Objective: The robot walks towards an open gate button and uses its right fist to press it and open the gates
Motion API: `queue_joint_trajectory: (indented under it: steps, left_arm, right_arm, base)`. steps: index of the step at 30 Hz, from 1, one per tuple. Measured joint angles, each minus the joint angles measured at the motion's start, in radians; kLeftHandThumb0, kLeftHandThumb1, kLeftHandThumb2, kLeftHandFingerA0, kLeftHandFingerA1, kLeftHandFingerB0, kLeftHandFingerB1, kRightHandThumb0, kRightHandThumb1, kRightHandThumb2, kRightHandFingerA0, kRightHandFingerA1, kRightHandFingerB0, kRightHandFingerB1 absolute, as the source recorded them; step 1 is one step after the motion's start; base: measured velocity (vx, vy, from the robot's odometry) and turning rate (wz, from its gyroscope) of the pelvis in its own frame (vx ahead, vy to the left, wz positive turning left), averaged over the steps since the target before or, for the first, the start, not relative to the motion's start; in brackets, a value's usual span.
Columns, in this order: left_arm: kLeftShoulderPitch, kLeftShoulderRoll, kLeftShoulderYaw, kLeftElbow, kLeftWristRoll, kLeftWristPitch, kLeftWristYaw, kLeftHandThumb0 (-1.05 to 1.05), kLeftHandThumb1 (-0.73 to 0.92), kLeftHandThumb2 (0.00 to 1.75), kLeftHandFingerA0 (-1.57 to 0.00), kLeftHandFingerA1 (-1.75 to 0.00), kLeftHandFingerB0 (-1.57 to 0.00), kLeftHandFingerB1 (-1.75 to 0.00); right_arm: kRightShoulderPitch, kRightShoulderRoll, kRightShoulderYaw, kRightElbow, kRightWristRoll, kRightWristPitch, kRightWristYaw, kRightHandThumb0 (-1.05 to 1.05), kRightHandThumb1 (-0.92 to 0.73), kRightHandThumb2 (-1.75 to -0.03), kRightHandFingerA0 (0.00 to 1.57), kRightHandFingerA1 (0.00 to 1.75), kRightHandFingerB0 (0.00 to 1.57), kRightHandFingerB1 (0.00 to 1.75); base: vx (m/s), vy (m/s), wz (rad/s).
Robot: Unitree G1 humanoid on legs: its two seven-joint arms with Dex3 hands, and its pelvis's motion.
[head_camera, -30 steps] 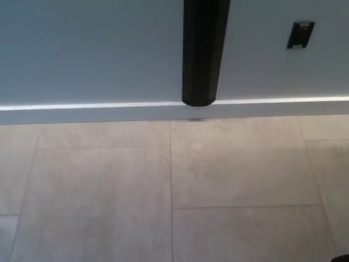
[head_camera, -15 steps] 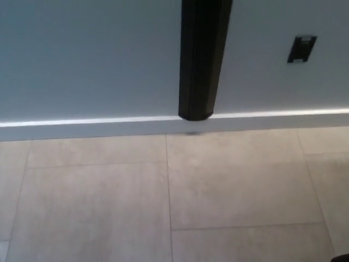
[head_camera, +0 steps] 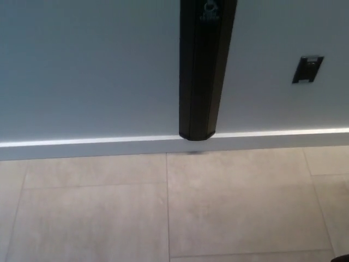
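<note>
Pale wall, tiled floor, dark post with a faint marking

Pale blue-grey wall [head_camera: 87, 71] fills the upper half of the head view; along its foot runs a bright lit strip [head_camera: 87, 142] above a plain skirting. Beige floor tiles [head_camera: 234, 202] with thin grout lines take up the lower part. Just right of the middle a black upright post [head_camera: 203, 76] hangs against the wall, its rounded lower end stopping just above the skirting, clear of the floor; near its top edge sits a small pale round marking [head_camera: 209, 10], too blurred to read, which may be the gate button. On the wall well to the right of the post is a small dark plate [head_camera: 307, 69], tilted slightly. Neither robot hand shows, so their state cannot be told; a dark sliver at the bottom right corner [head_camera: 342, 258] is unidentifiable.
</note>
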Motion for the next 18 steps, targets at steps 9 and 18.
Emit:
queue_joint_trajectory:
  steps: [9,18]
  left_arm:
    - [-0.008,-0.001,0.004,-0.002,0.000,0.000,-0.002,-0.15,0.38,1.37,-1.13,-1.49,-1.07,-1.30]
    - [-0.021,0.009,0.014,-0.007,-0.005,0.000,-0.006,-0.10,0.39,1.31,-1.01,-1.62,-1.04,-1.38]
  right_arm:
    - [-0.007,0.006,0.004,-0.004,-0.001,0.003,-0.019,-0.17,-0.63,-0.80,1.04,1.21,1.06,0.96]
    - [-0.018,0.020,0.010,-0.010,-0.001,0.007,-0.026,-0.15,-0.61,-0.84,1.04,1.22,1.05,0.94]
  base:
    - [0.16,0.016,-0.08]
    - [0.23,0.176,0.03]
